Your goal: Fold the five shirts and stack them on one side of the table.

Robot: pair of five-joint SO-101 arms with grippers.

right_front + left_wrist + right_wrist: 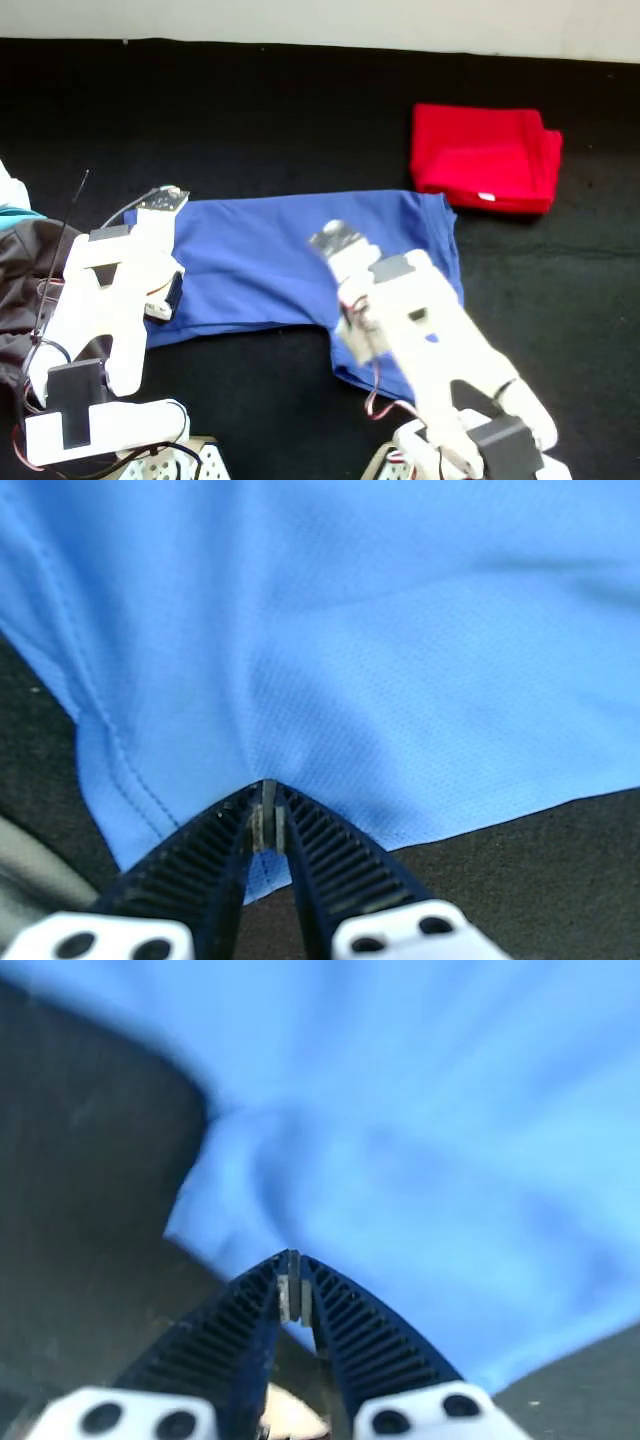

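Note:
A blue shirt point(270, 260) lies spread across the middle of the black table point(250, 110). In the high view my left gripper point(168, 300) is at the shirt's left edge. In the left wrist view the left gripper point(267, 825) is shut on a pinch of the blue shirt point(400, 660) close to a stitched hem. My right gripper point(350, 325) is at the shirt's near edge, right of centre. In the right wrist view the right gripper point(290, 1295) is shut and empty just above the blue shirt point(450, 1160) at its border. A folded red shirt point(486, 157) lies at the far right.
A heap of dark and grey clothes point(20, 270) lies at the left edge, with a bit of white and teal cloth point(12, 200) above it. Both arm bases point(100, 425) stand at the near edge. Bare black table stretches along the back.

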